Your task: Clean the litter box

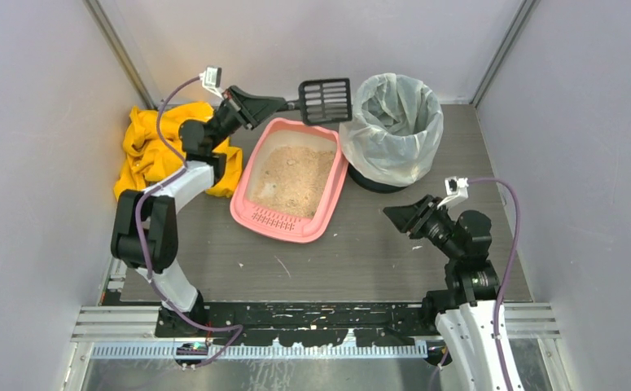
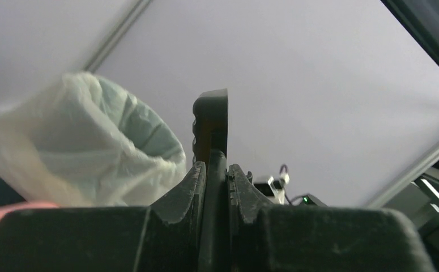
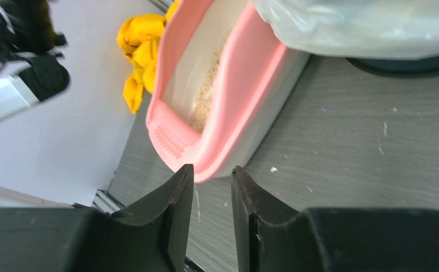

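Note:
The pink litter box [image 1: 326,195] with beige litter lies mid-table, its slotted lip toward me; it also shows in the right wrist view [image 3: 245,85]. My left gripper [image 1: 280,103] is shut on the handle of a black slotted scoop [image 1: 326,99], holding it in the air over the box's far end, beside the bin. In the left wrist view the scoop [image 2: 211,122] stands edge-on between my left gripper's [image 2: 217,170] jaws. My right gripper [image 1: 392,215] is open and empty, above the table right of the box, its jaws [image 3: 211,173] a little apart.
A round bin with a clear liner [image 1: 396,122] stands right of the box's far end, seen too in the left wrist view [image 2: 86,153] and right wrist view [image 3: 364,25]. A yellow cloth [image 1: 145,151] lies at the far left. Litter crumbs dot the table [image 1: 361,252].

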Robot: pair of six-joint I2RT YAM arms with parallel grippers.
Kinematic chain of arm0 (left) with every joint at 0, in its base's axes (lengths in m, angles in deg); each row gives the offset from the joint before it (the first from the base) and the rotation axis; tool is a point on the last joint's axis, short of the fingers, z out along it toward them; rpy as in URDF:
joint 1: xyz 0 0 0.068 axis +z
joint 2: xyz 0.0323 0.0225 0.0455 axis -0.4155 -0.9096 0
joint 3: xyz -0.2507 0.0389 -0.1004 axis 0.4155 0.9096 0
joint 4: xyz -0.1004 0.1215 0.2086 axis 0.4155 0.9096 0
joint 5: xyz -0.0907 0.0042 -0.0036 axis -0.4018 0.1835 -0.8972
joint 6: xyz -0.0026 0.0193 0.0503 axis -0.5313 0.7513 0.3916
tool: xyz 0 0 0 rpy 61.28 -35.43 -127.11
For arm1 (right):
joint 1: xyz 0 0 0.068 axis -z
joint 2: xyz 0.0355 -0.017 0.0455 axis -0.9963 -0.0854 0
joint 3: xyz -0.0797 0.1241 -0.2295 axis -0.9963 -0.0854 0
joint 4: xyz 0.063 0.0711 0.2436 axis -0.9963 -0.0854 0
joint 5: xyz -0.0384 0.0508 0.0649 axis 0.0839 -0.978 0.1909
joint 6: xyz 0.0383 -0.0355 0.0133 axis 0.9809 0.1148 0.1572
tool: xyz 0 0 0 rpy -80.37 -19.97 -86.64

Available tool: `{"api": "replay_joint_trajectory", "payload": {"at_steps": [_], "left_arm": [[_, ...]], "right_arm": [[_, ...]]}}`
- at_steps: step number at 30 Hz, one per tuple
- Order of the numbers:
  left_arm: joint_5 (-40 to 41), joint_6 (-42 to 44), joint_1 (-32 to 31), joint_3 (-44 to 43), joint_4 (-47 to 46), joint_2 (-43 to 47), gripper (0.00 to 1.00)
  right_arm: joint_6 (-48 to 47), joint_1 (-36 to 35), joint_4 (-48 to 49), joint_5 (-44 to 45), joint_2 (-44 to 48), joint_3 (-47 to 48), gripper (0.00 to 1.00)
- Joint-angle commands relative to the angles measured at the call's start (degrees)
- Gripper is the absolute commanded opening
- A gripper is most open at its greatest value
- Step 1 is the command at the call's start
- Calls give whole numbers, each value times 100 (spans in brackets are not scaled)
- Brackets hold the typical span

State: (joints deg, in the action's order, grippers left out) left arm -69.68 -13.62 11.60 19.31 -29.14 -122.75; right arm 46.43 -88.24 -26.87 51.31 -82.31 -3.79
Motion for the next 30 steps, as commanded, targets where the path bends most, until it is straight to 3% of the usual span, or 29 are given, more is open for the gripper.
{"api": "replay_joint_trajectory", "payload": {"at_steps": [1,6,12,16,30], "left_arm": [[-651,-656,26,940,-256,742,0],[-1124,-758,130,2017,35,1123,0],[-1448,-944,152,2839,-271,1181,0],[-1485,-1117,149,3011,-604,1123,0],[-1676,-1431,152,3170,-953,1204,0]], "right_arm": [[579,-10,1254,-251,-373,478,37],[995,-326,1989,-52,-1085,747,38],[299,-1890,1750,1144,-2027,1466,44],[131,-2718,2183,1563,-2807,1611,45],[-175,-2802,2513,1646,-3361,1632,43]]}}
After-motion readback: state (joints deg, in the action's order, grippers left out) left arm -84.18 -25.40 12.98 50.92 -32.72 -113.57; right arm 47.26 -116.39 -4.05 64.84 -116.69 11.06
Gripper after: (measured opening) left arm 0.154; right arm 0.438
